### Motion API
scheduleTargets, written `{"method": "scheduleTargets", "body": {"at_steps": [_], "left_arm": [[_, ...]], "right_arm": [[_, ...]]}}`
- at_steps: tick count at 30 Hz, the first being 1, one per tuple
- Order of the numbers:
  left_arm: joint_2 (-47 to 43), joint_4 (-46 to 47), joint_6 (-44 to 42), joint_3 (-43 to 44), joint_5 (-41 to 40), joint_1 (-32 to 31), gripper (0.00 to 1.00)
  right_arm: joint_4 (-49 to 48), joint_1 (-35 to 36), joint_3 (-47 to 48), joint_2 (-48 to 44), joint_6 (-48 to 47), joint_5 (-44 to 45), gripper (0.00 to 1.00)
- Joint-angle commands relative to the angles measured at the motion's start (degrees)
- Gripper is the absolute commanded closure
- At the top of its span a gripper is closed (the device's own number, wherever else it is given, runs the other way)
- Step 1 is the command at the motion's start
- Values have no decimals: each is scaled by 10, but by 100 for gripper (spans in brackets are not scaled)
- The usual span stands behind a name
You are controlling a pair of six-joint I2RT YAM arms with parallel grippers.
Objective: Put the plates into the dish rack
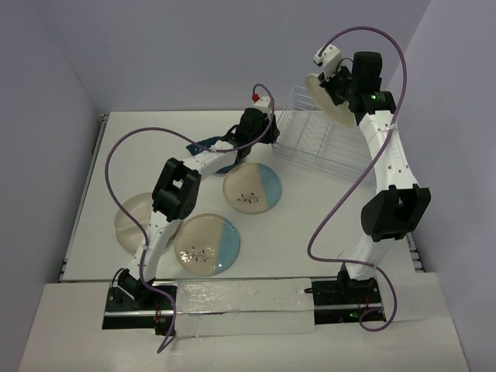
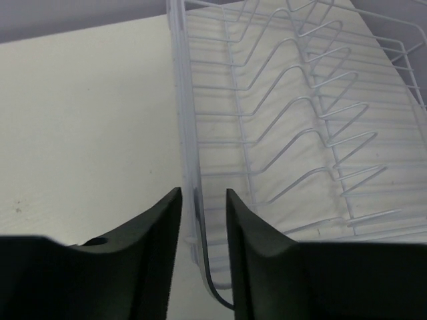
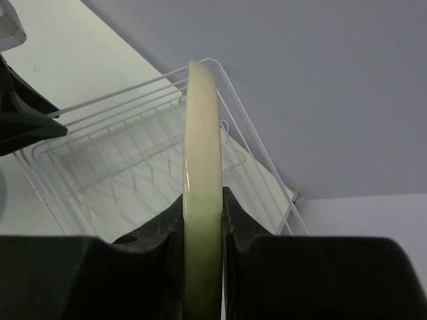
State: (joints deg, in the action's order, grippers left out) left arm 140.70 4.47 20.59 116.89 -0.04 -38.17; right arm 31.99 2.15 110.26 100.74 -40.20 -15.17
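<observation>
Top view: left arm (image 1: 174,194) is covering most of the blue dish (image 1: 203,144) and one edge of the divided plate (image 1: 128,215).
Right wrist view: held plate (image 3: 202,133) is showing edge-on only, face unseen, lower rim running off the frame inside the right gripper (image 3: 202,200).
Left wrist view: rack (image 2: 300,133) is running past top and right edges; left gripper (image 2: 203,193) is hiding its near corner.

Jaws clamped on cream-green plate (image 3: 202,167) edge-on — white wire dish rack (image 3: 113,143) beyond.

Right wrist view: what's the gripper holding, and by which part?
A plate, pinched at its rim in the right gripper, edge-on above the rack.
</observation>
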Motion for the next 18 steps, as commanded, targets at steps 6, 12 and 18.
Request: {"method": "scheduleTargets", "body": {"at_steps": [6, 12, 18], "left_arm": [[-77, -31, -60, -64, -30, -8, 89], [-138, -37, -90, -149, -33, 4, 96], [-189, -37, -76, -222, -41, 27, 97]], "right_arm": [[-110, -4, 7, -40, 6, -19, 100], [-113, 14, 16, -3, 2, -32, 100], [-115, 33, 39, 26, -3, -38, 100]]}}
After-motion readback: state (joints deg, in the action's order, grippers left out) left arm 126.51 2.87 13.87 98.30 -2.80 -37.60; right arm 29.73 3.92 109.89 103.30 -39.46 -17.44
